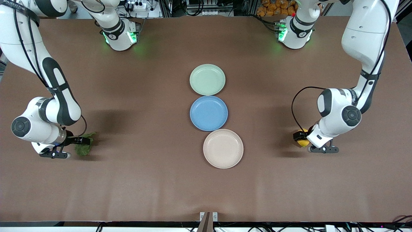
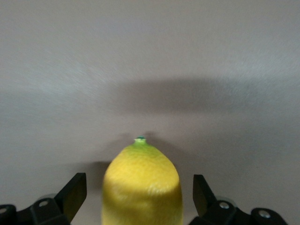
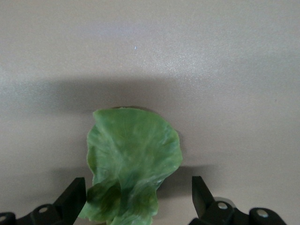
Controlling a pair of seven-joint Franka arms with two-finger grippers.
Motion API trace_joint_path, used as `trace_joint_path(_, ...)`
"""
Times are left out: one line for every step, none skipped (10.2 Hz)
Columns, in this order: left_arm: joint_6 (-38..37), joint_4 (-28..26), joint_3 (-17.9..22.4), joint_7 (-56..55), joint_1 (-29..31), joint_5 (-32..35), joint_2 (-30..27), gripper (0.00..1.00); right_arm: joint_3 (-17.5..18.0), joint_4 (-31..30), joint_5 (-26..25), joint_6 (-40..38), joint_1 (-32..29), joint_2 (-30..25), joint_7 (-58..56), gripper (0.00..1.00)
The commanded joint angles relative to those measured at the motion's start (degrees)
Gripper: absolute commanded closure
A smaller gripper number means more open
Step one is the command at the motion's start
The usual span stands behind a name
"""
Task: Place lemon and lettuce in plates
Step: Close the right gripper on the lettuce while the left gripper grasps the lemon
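Left gripper: jaws apart, straddling the lemon, gap visible on each side, no finger touching it in the left wrist view. Lemon is bright yellow, oval, finely pitted skin, small green nub at the tip pointing away from the gripper. It sits on the brown table.

Right gripper: jaws apart, one finger on either side of the lettuce, with no gap visible at the left finger in the right wrist view. Lettuce is a wrinkled green leaf, darker at the end between the fingers, paler and veined at the broad end, lying flat on the table.

The wrist views give the finger gaps and surface detail; the front view does not, since both grippers are mostly hidden under their own wrists there. The front view alone gives layout.

Landmark is the blue plate. Mint green plate is just beside it, farther from the front camera; beige plate is just beside it, nearer the camera. Lemon lies well apart from the blue plate toward the left arm's end of the table, slightly nearer the camera. Lettuce lies well apart toward the right arm's end, also slightly nearer.
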Motion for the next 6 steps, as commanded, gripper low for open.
trace_joint_path(3.0, -0.8, -0.3, -0.3, 0.0, 0.3, 1.0, 0.0, 0.8, 1.1, -0.1, 0.0, -0.6, 0.8, 0.3, 0.0)
trace_joint_path(3.8, -0.8, -0.4, -0.3, 0.0, 0.4, 1.7, 0.0, 0.8, 1.0, 0.4, 0.1, -0.7, 0.8, 0.2, 0.23)
trace_joint_path(3.9, -0.8, -0.4, -0.3, 0.0, 0.6, 2.1, 0.0, 0.8, 0.8, 0.6, 0.2, -0.8, 0.9, 0.2, 0.99)
trace_joint_path(4.6, -0.8, -0.5, -0.3, 0.1, 0.7, 2.4, 0.0, 0.8, 0.4, 0.6, 1.6, -1.0, 1.1, -0.3, 1.0)
trace_joint_path(4.6, -0.8, -0.7, -0.3, 0.1, 0.8, 2.5, 0.0, 0.8, 0.3, 0.6, 2.3, -1.2, 1.2, -0.4, 1.0)
trace_joint_path(4.6, -0.8, -0.7, -0.2, 0.1, 0.9, 2.5, 0.0, 0.8, 0.3, 0.6, 2.3, -1.2, 1.2, -0.4, 1.0)
